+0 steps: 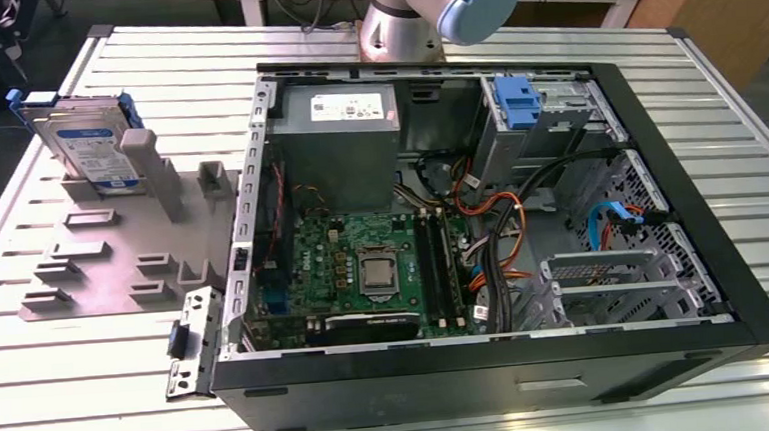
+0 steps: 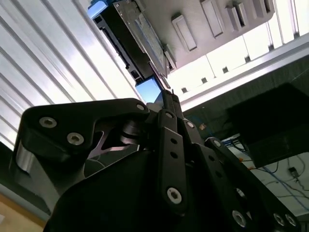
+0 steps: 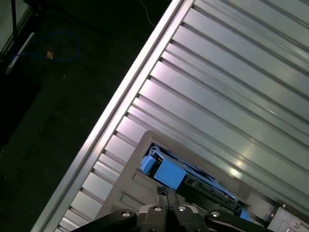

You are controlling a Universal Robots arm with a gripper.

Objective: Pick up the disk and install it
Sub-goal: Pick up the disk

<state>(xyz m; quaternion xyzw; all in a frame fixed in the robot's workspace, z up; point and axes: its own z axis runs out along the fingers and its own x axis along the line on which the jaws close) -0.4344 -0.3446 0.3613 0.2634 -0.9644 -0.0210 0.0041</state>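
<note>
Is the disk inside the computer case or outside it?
Outside. The disk stands on edge in the grey rack on the table, to the exterior view's left of the open computer case.

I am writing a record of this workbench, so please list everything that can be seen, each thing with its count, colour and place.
table: one, silver, slatted, under everything
computer case: one, black, open, in the middle of the table
power box: one, grey with a white sticker, inside the case at the back
circuit board: one, green, on the floor of the case
latch: one, blue, on the drive cage in the case
cables: several, orange, black and blue, inside the case
stand: one, grey, on the table at the exterior view's left
disk: one, silver-grey with a white-and-blue label, upright in the stand
arm: one, silver with a pale blue cap, behind the case
</note>
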